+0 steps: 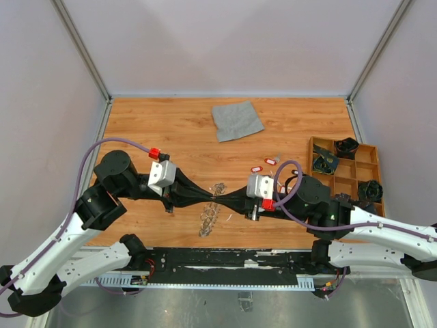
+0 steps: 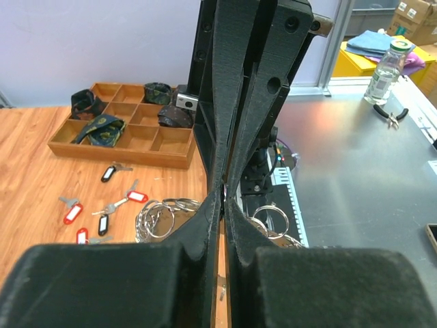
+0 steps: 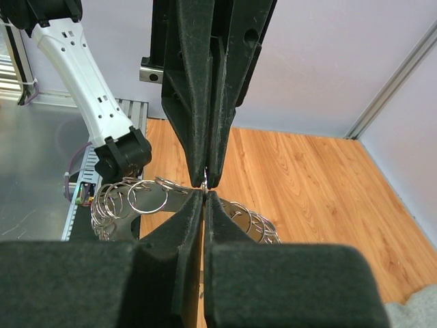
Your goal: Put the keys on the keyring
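The keyring (image 1: 208, 219), a silvery ring fringed with small metal loops, hangs between my two grippers above the table's near middle. My left gripper (image 1: 213, 197) and right gripper (image 1: 222, 199) meet tip to tip, both shut on its rim. In the left wrist view my left gripper (image 2: 224, 197) is shut, with loops of the keyring (image 2: 160, 215) on both sides. In the right wrist view my right gripper (image 3: 205, 195) is shut, with the loops (image 3: 130, 198) spread beside it. Several keys (image 1: 257, 169) with red, white and black tags lie on the wood right of centre, and show in the left wrist view (image 2: 136, 197).
A wooden tray (image 1: 369, 145) with dark camouflage cloths stands at the right edge, also in the left wrist view (image 2: 171, 140). A grey square cloth (image 1: 236, 119) lies at the back middle. Walls enclose the table on three sides.
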You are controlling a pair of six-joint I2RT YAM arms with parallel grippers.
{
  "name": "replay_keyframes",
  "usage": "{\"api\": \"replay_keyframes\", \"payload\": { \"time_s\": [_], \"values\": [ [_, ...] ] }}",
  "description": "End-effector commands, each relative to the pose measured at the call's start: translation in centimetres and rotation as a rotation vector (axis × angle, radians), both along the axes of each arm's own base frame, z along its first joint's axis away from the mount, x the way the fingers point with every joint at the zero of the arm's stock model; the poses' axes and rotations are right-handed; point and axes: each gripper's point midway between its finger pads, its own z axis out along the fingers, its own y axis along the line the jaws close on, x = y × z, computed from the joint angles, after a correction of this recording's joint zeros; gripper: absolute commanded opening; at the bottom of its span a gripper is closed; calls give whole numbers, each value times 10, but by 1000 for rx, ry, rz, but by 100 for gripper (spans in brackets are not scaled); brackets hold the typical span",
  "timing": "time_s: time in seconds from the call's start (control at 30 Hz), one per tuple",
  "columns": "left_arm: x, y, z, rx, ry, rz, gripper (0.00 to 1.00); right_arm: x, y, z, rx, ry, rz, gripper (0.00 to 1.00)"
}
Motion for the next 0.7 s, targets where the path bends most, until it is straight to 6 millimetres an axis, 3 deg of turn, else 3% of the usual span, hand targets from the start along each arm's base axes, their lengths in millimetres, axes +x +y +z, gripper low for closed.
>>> {"api": "replay_keyframes", "payload": {
  "time_s": [0.0, 0.13, 0.23, 0.67],
  "values": [
    [-9, 5, 26, -71, -44, -14, 14, 3, -9, 31, 118, -110, -30, 0],
    [-6, 10, 40, -127, -49, 39, 40, 3, -15, 38, 187, -287, -40, 0],
    [-2, 14, 41, -141, -44, 85, 51, 0, -19, 35, 189, -447, -32, 0],
    [19, 18, 27, -157, -24, 214, 54, -24, -37, 41, 159, -903, 51, 0]
  ]
}}
